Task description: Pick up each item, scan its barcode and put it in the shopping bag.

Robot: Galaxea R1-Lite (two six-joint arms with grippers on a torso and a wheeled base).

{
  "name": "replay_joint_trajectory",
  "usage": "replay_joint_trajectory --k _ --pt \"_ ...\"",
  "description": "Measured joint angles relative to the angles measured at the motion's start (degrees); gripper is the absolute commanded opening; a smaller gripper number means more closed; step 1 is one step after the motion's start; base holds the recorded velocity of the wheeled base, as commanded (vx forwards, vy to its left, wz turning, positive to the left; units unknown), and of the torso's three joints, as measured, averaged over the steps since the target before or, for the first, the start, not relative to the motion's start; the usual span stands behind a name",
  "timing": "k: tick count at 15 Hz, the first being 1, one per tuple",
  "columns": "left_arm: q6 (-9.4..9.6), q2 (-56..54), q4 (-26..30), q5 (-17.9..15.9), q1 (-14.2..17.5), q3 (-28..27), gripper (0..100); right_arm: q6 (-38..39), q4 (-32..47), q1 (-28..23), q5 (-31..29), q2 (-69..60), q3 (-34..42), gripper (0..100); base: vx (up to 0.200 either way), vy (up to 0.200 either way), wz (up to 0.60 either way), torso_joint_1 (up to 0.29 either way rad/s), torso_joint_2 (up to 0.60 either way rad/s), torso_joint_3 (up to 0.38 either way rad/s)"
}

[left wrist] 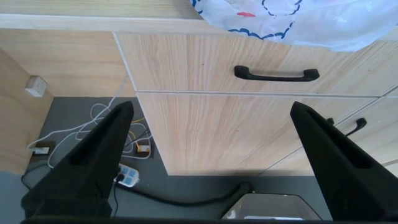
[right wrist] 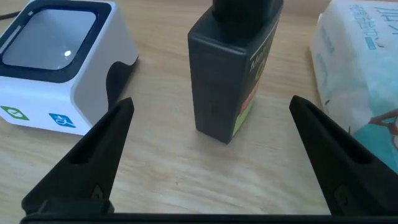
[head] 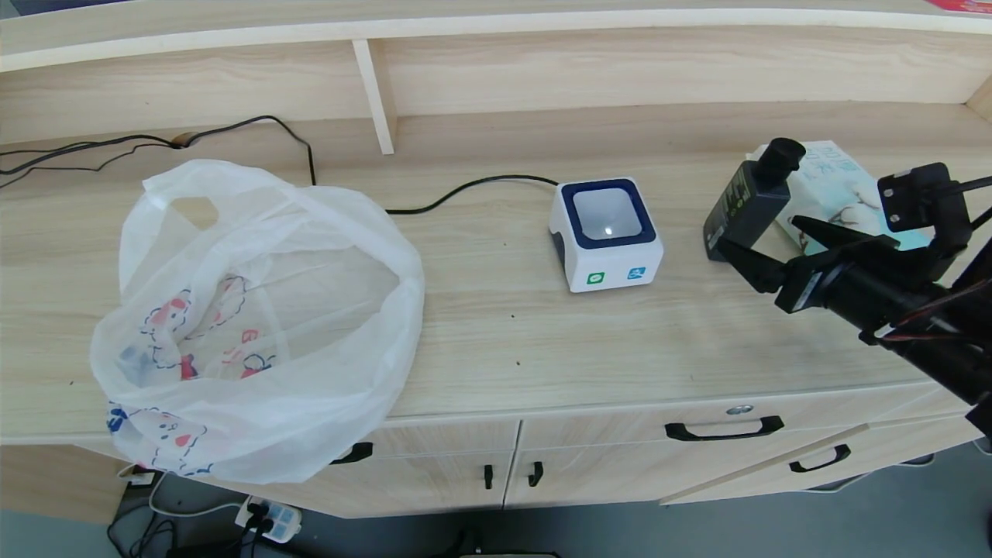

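A light wooden surface (head: 504, 325) carries everything. Towards its left lies a white translucent plastic shopping bag (head: 256, 310) printed with red and blue cartoon figures. Its mouth gapes upward and its lower part hangs over the front edge. Near the middle sits a white cube-shaped barcode scanner (head: 604, 232) with a navy-framed window on top. A thin black cable (head: 465, 190) runs from behind it towards the bag. Right of the scanner, well apart from the bag, a black rectangular bottle (head: 744, 205) with a round black cap stands upright. Just behind it and to its right lies a white and pale blue soft tissue pack (head: 841, 186).

The right hand (head: 756, 232) is at the bottle's level. Its two black fingers (right wrist: 93, 162) are spread wide on either side of the bottle (right wrist: 227, 81), with bare wood showing between each finger and the bottle, so nothing is clamped. In the right wrist view the scanner (right wrist: 56, 68) is just beside the bottle on one side and the tissue pack (right wrist: 360, 74) on the other.

The left hand (left wrist: 208, 112) is out in front of the surface's front edge and higher than its top, its fingers wide apart and holding nothing. It faces wooden drawer fronts (left wrist: 249, 137) with a black handle (left wrist: 277, 74), and the bag's (left wrist: 298, 22) overhanging part shows above them.
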Motion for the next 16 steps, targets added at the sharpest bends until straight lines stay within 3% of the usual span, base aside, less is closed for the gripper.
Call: replay_joint_trajectory --k 7,13,14,16 --pt "0.09 0.0 -0.1 0.0 -0.1 0.0 100 0.1 -0.3 0.0 -3.0 7.3 -11.9 100 0.000 0.000 0.00 0.000 0.00 0.000" --pt "0.20 0.0 -0.3 0.0 0.0 0.0 100 0.1 -0.9 -1.2 -3.6 10.9 -14.4 100 0.000 0.000 0.00 0.000 0.00 0.000" --pt "0.22 0.0 -0.3 0.0 0.0 0.0 100 0.1 -0.9 -1.3 -3.6 11.1 -14.4 0 0.000 0.000 0.00 0.000 0.00 0.000" --pt "0.18 0.0 -0.3 0.0 -0.1 0.0 100 0.2 -1.2 -1.4 -3.6 11.4 -14.5 0 0.000 0.000 0.00 0.000 0.00 0.000"
